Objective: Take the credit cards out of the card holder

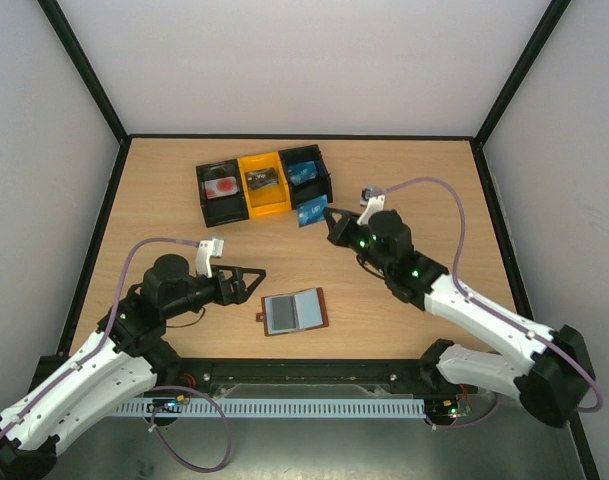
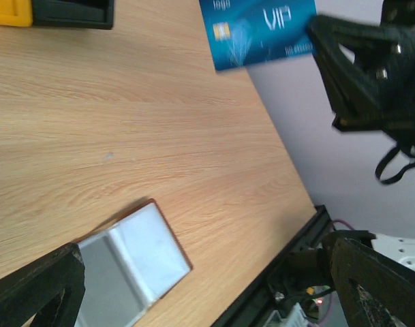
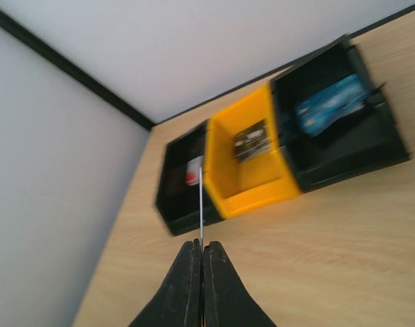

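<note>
The card holder (image 1: 294, 312) lies open on the table, brown-edged with grey-blue inner panels, and also shows in the left wrist view (image 2: 129, 255). My right gripper (image 1: 331, 222) is shut on a bright blue credit card (image 1: 309, 213) and holds it above the table, just in front of the bin tray. The card is edge-on in the right wrist view (image 3: 201, 201) between the closed fingers of the right gripper (image 3: 202, 246). The left wrist view shows the card's face (image 2: 262, 30). My left gripper (image 1: 259, 280) is open and empty, left of the holder, jaws wide apart (image 2: 206, 272).
A black-and-yellow three-bin tray (image 1: 286, 205) stands at the back. Its right bin holds a blue card (image 1: 302, 170), the yellow bin a dark card (image 1: 261, 178), the left bin a red-and-white card (image 1: 222, 187). Black frame rails edge the table.
</note>
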`<state>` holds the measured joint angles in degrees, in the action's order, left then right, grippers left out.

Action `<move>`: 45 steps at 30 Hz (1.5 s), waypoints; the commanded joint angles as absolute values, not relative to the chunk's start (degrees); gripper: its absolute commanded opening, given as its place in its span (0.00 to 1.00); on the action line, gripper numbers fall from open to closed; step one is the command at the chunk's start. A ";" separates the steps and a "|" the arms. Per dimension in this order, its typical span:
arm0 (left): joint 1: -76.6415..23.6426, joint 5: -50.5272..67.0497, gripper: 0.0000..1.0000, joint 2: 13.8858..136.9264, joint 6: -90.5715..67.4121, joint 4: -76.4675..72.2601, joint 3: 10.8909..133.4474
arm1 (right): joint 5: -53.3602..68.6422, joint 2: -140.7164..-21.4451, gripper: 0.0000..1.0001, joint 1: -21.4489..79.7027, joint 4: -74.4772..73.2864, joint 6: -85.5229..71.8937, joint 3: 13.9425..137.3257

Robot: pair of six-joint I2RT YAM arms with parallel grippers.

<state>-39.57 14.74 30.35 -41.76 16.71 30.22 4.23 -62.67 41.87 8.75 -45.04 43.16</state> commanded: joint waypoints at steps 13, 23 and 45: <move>-39.55 13.64 0.99 29.47 -40.90 18.97 30.26 | 8.03 -104.35 0.02 29.43 7.85 -31.72 72.91; -39.55 14.55 0.99 29.09 -40.95 19.10 30.11 | 11.74 -120.03 0.02 26.97 5.01 -32.22 88.05; -39.55 14.77 0.99 31.30 -40.17 18.29 29.71 | 13.78 -131.63 0.02 24.88 3.90 -33.57 99.74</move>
